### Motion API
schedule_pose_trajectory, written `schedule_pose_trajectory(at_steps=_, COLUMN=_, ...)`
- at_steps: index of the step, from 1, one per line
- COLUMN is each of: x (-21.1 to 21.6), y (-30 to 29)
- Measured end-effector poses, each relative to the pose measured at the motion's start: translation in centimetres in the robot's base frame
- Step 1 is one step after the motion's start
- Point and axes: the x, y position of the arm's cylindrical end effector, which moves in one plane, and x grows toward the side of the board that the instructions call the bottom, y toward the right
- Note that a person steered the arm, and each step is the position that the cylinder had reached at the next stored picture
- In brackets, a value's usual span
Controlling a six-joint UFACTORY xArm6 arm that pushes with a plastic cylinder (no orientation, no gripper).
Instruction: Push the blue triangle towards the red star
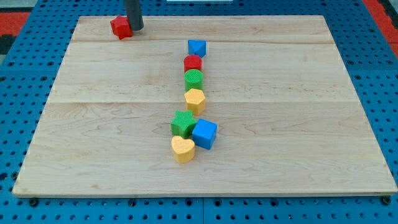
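The blue triangle sits at the top of a line of blocks near the middle of the wooden board. The red star lies at the board's top left corner, far to the left of the triangle. My tip stands right beside the red star, on its right, touching or nearly touching it. The tip is well away from the blue triangle, up and to its left.
Below the triangle, touching in a column, are a red round block, a green round block and a yellow block. Lower down cluster a green star, a blue cube and a yellow heart.
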Motion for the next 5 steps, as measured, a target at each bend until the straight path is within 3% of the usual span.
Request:
schedule_pose_trajectory(at_steps=1, x=0.0, y=-2.5)
schedule_pose_trajectory(at_steps=2, x=0.4, y=-1.4)
schedule_pose_trajectory(at_steps=4, x=2.6, y=17.6)
schedule_pose_trajectory(at_steps=5, x=7.0, y=19.7)
